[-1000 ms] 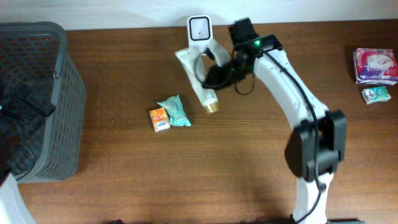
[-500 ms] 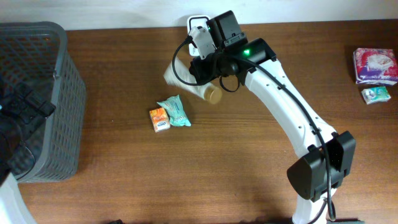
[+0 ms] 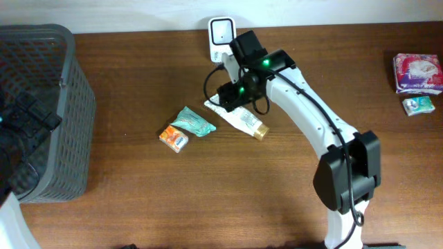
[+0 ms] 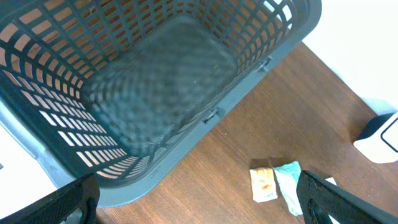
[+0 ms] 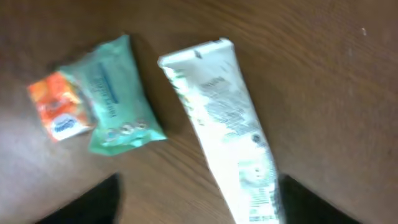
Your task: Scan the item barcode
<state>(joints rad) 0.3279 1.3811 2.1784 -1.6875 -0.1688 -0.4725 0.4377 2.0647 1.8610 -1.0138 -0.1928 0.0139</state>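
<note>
The white tube (image 3: 240, 120) is seen lying flat on the brown desk (image 3: 228, 200), just near of the white scanner (image 3: 221, 32) that stands at the far edge. Its gold cap (image 3: 259, 131) is pointed to the right and toward the near side. In the right wrist view the tube (image 5: 233, 134) is shown resting on the wood, gripped by nothing.

The right claw (image 5: 199, 190) is held above the tube with its fingers (image 5: 84, 202) spread wide, one at each side. A teal packet (image 3: 194, 122) is found just left of the tube, with a narrow gap between them, and an orange packet (image 3: 174, 137) is set against the teal one on its left, near side.

A grey mesh basket (image 3: 66, 104) stands at the left end of the desk. The left claw (image 4: 199, 205) is held over its rim, its fingers (image 4: 65, 199) also spread wide and with nothing between them.

At the far right, a pink tissue pack (image 3: 417, 72) and a small packet (image 3: 419, 105) are seen well apart from the rest.
</note>
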